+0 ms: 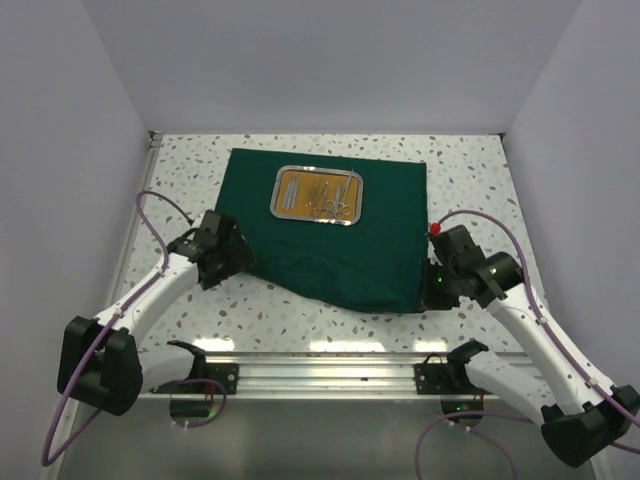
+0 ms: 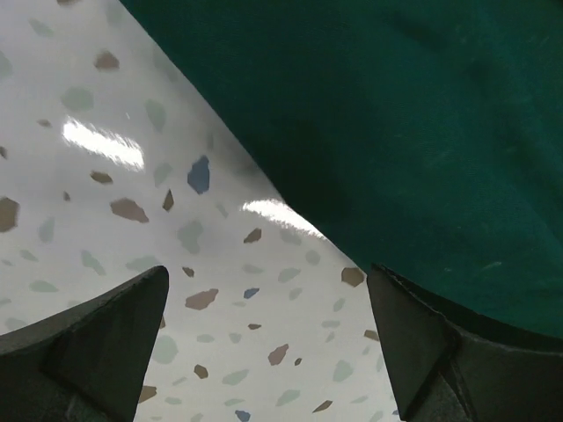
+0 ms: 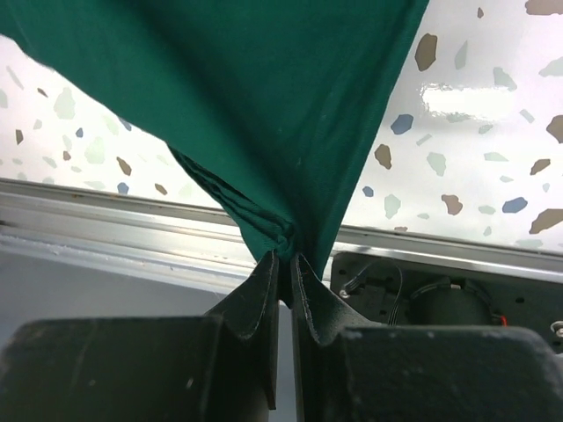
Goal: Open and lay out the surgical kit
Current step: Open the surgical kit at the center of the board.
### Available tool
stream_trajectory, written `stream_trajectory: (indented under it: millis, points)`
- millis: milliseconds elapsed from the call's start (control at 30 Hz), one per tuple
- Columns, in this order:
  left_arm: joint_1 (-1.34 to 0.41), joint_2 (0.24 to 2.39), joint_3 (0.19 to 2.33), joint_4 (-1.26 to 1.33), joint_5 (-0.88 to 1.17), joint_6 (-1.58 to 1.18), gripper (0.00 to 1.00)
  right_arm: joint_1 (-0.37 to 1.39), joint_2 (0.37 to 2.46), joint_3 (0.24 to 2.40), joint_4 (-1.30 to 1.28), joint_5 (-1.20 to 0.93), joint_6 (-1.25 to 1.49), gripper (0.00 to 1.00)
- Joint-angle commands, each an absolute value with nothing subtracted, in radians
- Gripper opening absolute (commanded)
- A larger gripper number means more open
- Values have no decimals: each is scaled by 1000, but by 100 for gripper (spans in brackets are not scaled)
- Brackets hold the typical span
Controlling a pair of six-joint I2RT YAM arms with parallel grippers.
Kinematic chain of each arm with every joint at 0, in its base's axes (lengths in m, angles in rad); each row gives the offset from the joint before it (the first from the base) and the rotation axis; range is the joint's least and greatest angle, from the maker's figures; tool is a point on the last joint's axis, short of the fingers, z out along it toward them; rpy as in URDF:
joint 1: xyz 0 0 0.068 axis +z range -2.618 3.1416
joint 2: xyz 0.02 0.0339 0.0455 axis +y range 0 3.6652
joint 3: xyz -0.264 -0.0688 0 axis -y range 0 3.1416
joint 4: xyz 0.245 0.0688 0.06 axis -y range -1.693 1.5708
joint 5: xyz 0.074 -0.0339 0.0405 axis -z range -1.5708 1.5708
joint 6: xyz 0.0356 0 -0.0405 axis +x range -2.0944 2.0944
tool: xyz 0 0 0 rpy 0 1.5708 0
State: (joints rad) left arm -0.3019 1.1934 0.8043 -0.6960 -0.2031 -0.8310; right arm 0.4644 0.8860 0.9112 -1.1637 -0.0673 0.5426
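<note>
The dark green cloth wrap (image 1: 330, 235) lies spread on the speckled table. On its far part sits the steel tray (image 1: 282, 210) with an orange-brown floor and small silver instruments (image 1: 333, 195) inside. My right gripper (image 1: 432, 283) is shut on the cloth's near right corner; in the right wrist view the bunched cloth (image 3: 281, 132) is pinched between the fingers (image 3: 264, 290) and lifted off the table. My left gripper (image 1: 238, 258) is open and empty at the cloth's near left edge; in the left wrist view the cloth (image 2: 396, 114) lies just beyond the fingertips (image 2: 396, 308).
An aluminium rail (image 1: 320, 360) runs along the table's near edge, also showing in the right wrist view (image 3: 106, 229). White walls enclose the left, back and right. A red-tipped part (image 1: 437, 229) sits by the right gripper.
</note>
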Motion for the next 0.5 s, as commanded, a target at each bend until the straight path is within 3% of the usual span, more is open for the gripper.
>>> stream_trajectory:
  millis: [0,167,367,467]
  points:
    - [-340,1181,694,-440,-95,-916,100,463,958,974,-1171,-52,565,0]
    - [-413,1291,658,-267,-91,-917,99,465,1097,1094,-1129,-40,522,0]
    - [-512,1404,759,-299,-159,-933,97,465,1238,1313,-1082,-49,479,0]
    - [-552,1390,796,-376,-221,-977,96,462,1281,1451,-988,-153,440,0]
